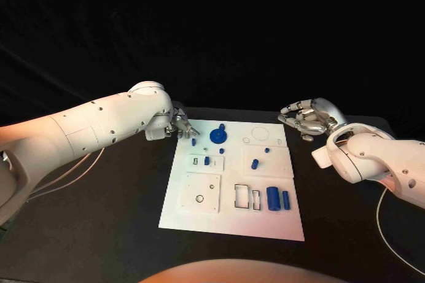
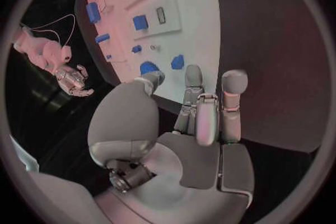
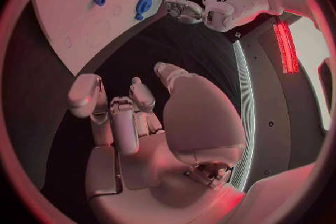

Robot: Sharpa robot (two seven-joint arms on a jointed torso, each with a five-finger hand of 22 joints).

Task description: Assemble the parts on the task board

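Observation:
The white task board (image 1: 202, 217) lies in the middle of the table. On its far part sit a round blue disc (image 1: 218, 135) and several small blue parts, among them one (image 1: 254, 163) near the middle. Two larger blue blocks (image 1: 272, 197) stand beside empty slots nearer me. My left hand (image 1: 177, 126) hovers by the board's far left corner, fingers slightly open and holding nothing; the left wrist view shows its fingers (image 2: 199, 117) just off the board (image 2: 189, 5). My right hand (image 1: 306, 118) is beyond the far right corner, fingers loosely bent and empty (image 3: 133, 117).
The black table (image 1: 106, 221) has bare room on both sides of the board. Thin cables run off the left side (image 1: 62, 172) and the right side (image 1: 381, 203). The table's far edge lies just behind both hands.

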